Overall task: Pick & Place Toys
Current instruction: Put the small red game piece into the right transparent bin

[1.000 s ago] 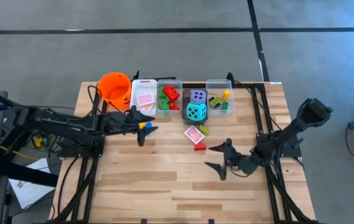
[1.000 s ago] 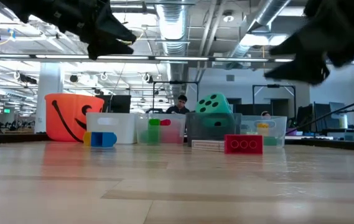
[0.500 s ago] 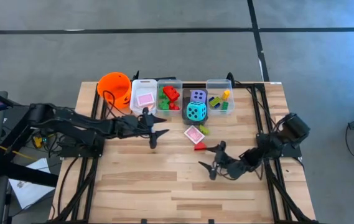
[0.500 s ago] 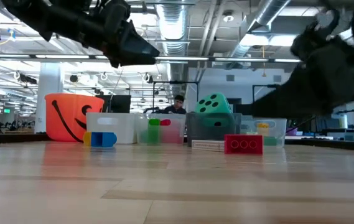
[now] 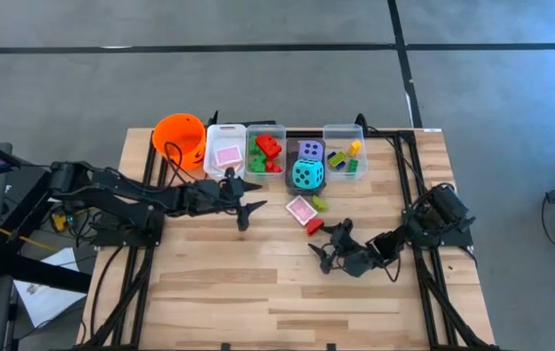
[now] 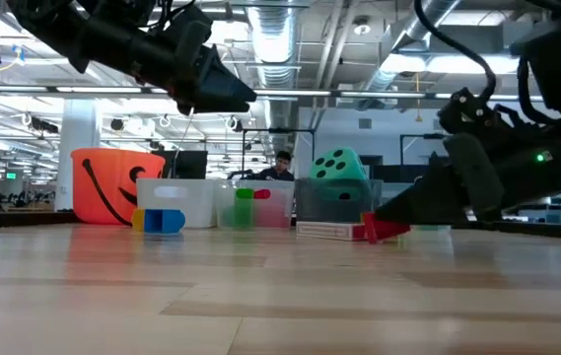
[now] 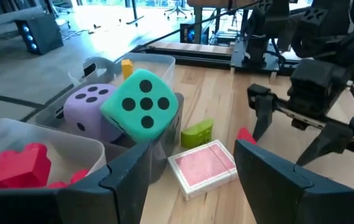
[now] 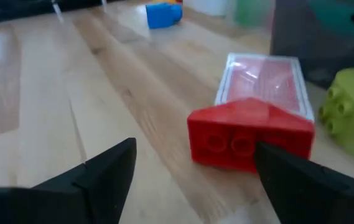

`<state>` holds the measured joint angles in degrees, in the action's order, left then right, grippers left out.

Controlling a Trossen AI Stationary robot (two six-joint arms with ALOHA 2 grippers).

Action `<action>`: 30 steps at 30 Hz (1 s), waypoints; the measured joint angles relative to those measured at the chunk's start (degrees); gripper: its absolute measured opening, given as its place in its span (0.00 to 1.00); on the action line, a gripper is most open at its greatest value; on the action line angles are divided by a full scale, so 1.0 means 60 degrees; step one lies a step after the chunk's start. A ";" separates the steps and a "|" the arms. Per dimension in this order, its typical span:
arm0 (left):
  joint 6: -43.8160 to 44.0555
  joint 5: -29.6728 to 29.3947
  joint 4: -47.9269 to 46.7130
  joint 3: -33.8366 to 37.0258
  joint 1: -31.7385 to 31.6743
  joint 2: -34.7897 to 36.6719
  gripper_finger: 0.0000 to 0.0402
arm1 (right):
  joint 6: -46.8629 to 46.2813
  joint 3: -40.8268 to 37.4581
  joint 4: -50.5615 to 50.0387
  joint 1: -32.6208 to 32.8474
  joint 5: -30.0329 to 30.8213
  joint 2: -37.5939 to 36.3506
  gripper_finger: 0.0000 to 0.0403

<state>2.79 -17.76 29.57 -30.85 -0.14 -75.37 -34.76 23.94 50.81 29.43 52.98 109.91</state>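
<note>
A red brick (image 8: 251, 134) lies on the table just ahead of my right gripper (image 8: 195, 180), which is open and low, one finger at the brick and the other well to its left. Behind the brick lie a pink-white card deck (image 8: 264, 78) and a green brick (image 8: 351, 115). In the high view the red brick (image 5: 314, 226) sits beside my right gripper (image 5: 328, 244). My left gripper (image 5: 248, 210) hovers open above the table, facing the card deck (image 7: 203, 166). A teal die (image 7: 142, 106) and a purple die (image 7: 89, 106) sit in a dark grey bin. A blue-yellow brick (image 6: 165, 220) lies near the bins.
An orange bucket (image 5: 180, 136) and several bins (image 5: 265, 151) line the far edge, holding cards, bricks and dice. Bare wood lies toward the near edge. A person shows in the room behind the table in the low view.
My right gripper has sunk almost to the table and gone toward the red brick, tipping further down. My left gripper has reached out toward the table's right and come down a little, then kept still.
</note>
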 joint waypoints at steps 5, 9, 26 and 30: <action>0.0002 0.0000 -0.0140 0.0000 0.0000 0.0000 0.55 | -0.0059 0.0000 -0.0140 0.0011 0.0925 -0.0168 0.77; 0.0004 0.0000 -0.0214 0.0000 0.0018 0.0000 0.55 | -0.1130 0.0000 -0.1021 0.0000 0.1513 -0.0168 0.77; 0.0107 0.0015 -0.0488 0.0000 0.0084 0.0000 0.55 | -0.3419 0.0003 -0.2822 -0.0779 0.0858 -0.0199 0.77; 0.0109 0.0014 -0.0618 0.0000 0.0084 0.0000 0.55 | -0.4240 0.0020 -0.3149 -0.0874 0.0913 -0.0217 0.76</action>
<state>3.44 -17.67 25.86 -30.85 0.36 -75.37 -60.20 24.06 31.91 24.19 58.46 108.61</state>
